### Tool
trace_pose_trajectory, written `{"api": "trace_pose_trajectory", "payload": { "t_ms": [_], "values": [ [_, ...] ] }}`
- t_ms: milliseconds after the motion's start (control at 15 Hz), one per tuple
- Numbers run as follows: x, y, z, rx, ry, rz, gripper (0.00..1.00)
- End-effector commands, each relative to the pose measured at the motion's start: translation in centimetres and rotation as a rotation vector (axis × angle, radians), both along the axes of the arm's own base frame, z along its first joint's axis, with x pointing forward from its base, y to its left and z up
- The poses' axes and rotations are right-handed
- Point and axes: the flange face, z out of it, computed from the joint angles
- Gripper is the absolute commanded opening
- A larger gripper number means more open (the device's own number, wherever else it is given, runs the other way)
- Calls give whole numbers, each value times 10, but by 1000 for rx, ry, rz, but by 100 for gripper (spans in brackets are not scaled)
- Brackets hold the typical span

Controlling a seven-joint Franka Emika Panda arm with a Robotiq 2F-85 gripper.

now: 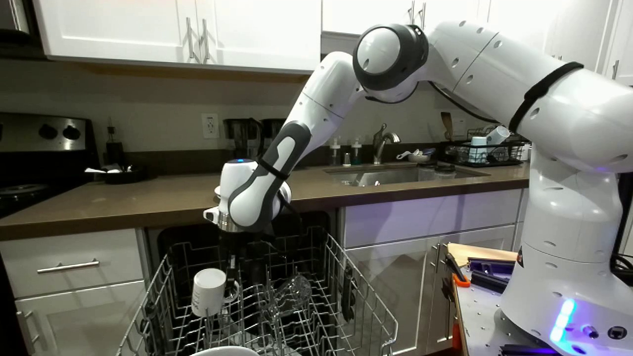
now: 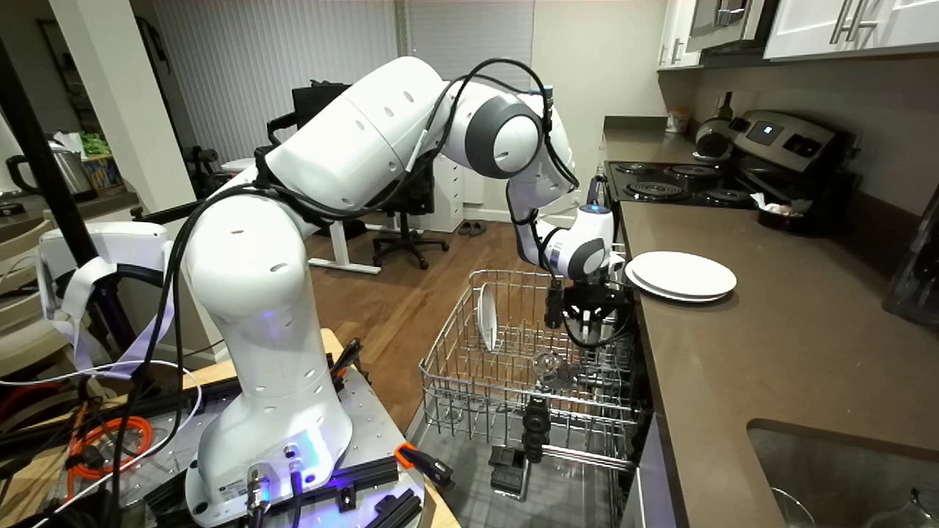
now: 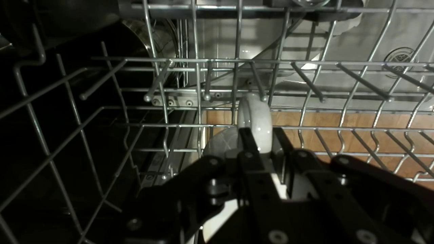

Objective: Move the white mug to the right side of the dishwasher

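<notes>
My tool (image 3: 265, 131) is gripping the white mug (image 1: 208, 291) by its handle (image 3: 262, 118) within the dishwasher rack (image 1: 362, 278), below the front edge of the surface (image 1: 148, 198), with carrying and release remaining, while the wrist view is revealing the hold both exterior views are leaving unclear.

The white mug (image 1: 207, 292) is within the dishwasher's (image 1: 178, 233) pulled-out rack (image 1: 366, 285)

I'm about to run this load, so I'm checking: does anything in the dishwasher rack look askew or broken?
Only the clear glass looks askew: it leans at a slant in the dishwasher rack. No obvious breakage shows.
</notes>
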Motion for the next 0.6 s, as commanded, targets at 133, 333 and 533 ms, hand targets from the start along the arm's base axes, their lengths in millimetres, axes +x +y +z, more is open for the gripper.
{"api": "trace_pose_trajectory", "payload": {
  "t_ms": [133,333,533],
  "values": [
    [0,3,-4,23,21,-12,4],
    [-1,4,2,23,9,-10,4],
    [-2,7,-5,28,19,-9,4]
  ]
}}
